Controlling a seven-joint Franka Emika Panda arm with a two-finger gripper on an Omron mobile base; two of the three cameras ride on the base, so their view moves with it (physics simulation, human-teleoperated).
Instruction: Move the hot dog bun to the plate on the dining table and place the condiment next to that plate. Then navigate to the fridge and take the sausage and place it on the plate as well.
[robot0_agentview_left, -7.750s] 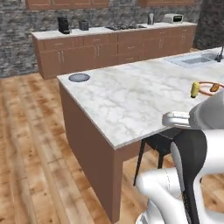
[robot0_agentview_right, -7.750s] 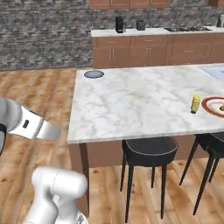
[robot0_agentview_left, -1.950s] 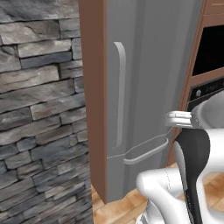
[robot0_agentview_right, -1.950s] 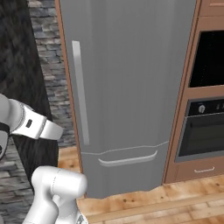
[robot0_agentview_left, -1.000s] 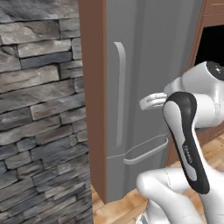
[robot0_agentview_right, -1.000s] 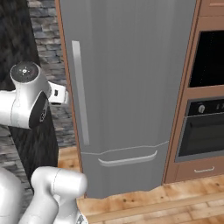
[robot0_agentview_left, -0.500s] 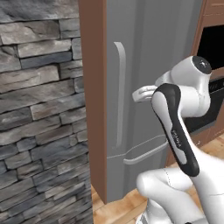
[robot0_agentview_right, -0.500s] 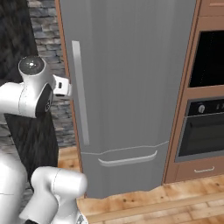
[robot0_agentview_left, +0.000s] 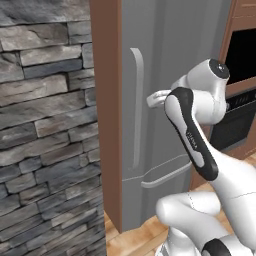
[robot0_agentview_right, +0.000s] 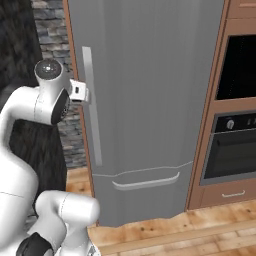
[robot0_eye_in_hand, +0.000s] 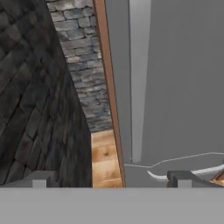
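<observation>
The grey fridge (robot0_agentview_left: 175, 60) stands right in front of me with its door shut, so its inside is hidden. Its long upright handle (robot0_agentview_left: 137, 110) (robot0_agentview_right: 93, 115) (robot0_eye_in_hand: 138, 83) runs down the door's left side. My gripper (robot0_agentview_left: 153, 100) (robot0_agentview_right: 84, 93) (robot0_eye_in_hand: 109, 179) is raised to the handle's upper part, just short of it, open with nothing between its widely spread fingertips (robot0_eye_in_hand: 40, 178).
A dark stone wall (robot0_agentview_left: 45, 125) flanks the fridge on the left behind a brown wood side panel (robot0_agentview_left: 107, 100). A built-in oven (robot0_agentview_right: 235, 145) in wood cabinetry is on the right. The lower freezer drawer has a curved handle (robot0_agentview_right: 146, 182). The floor (robot0_agentview_right: 190, 227) is wooden.
The base has driven from the dining counter to the fridge. Over the last second the arm has swung up and left, carrying the open gripper close to the door handle.
</observation>
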